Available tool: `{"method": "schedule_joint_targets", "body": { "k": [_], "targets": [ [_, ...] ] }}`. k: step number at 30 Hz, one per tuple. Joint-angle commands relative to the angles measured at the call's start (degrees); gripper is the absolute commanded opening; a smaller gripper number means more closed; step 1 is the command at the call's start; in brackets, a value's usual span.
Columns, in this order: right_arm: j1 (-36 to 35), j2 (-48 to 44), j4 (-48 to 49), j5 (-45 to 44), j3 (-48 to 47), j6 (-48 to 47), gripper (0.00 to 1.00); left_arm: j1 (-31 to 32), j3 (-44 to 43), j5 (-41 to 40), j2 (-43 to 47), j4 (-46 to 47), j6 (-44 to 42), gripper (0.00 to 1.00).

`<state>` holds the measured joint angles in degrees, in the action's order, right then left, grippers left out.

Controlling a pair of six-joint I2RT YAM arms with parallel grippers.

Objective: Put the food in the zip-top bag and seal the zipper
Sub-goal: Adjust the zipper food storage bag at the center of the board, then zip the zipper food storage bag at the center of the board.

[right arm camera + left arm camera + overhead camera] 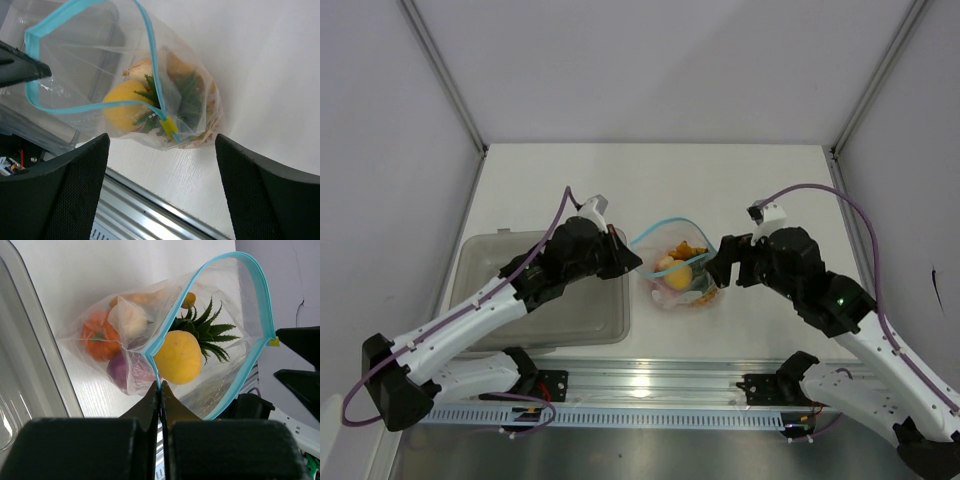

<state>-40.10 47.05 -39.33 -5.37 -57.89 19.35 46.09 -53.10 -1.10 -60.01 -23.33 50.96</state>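
**A:** What sits closest?

**B:** A ribbed aluminium rail point(650, 385) along the desk's near edge, with both black arm bases bolted to it. The white-and-black arms reach inward from there, and thin purple cables loop off them.

**A:** And the left pincer point(160, 387)?

**B:** Its matte black fingers point(150, 405) are pressed flat together. They pinch the thin light-blue plastic zipper point(264, 295) at one corner of the small, clear, crinkly zip-top bag point(225, 295). The bag's mouth stands open in a wide loop.

**A:** The right pincer point(161, 140)?

**B:** Spread wide, holding nothing. Its mesh-textured pads point(65, 195) stand either side of the bag's other corner without touching it. A small yellow slider tab point(169, 126) sits on the strip there.

**A:** Where is the food?

**B:** Inside the bag, which rests on the smooth white desk point(650, 180) between the two pincers. A smooth, round yellow lemon point(177, 356) is nearest the mouth, with stiff, spiky green leaves point(210, 332) just behind it. Deeper in are a round purple onion point(120, 371), a pale garlic bulb point(127, 317) and a ribbed orange fruit point(97, 337), packed close under the wrinkled film.

**A:** Anything beyond?

**B:** A translucent grey rectangular tub point(490, 260) with rounded corners rests on the desk just beside the bag, partly under the left arm. Farther off, the desk meets plain pale walls.
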Motion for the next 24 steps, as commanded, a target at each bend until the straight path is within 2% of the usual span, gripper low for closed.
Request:
{"method": "schedule_joint_targets", "body": {
  "k": [1, 7, 14, 16, 24],
  "targets": [
    [0.2, -2.1, 7.0, 3.9, 4.9, -1.4, 0.88, -0.4, -3.0, 0.8, -0.6, 0.7, 0.1, 0.01],
    [0.2, -4.4, 12.1, 3.8, 11.3, -2.2, 0.81, -0.6, -3.2, 0.7, -0.7, 0.7, 0.0, 0.01],
    [0.3, -10.2, 21.0, 0.9, 18.1, -4.9, 0.6, -0.6, -2.9, 3.3, -1.3, 1.1, 0.1, 0.01],
    [0.3, -11.7, 22.9, 0.0, 19.1, -5.6, 0.57, -0.6, -2.9, 3.6, -1.3, 1.2, 0.0, 0.01],
    [0.5, -7.1, 27.5, 0.5, 20.2, -8.0, 0.49, -0.6, -2.8, 4.3, -2.0, 1.4, -0.2, 0.01]
  ]
}}
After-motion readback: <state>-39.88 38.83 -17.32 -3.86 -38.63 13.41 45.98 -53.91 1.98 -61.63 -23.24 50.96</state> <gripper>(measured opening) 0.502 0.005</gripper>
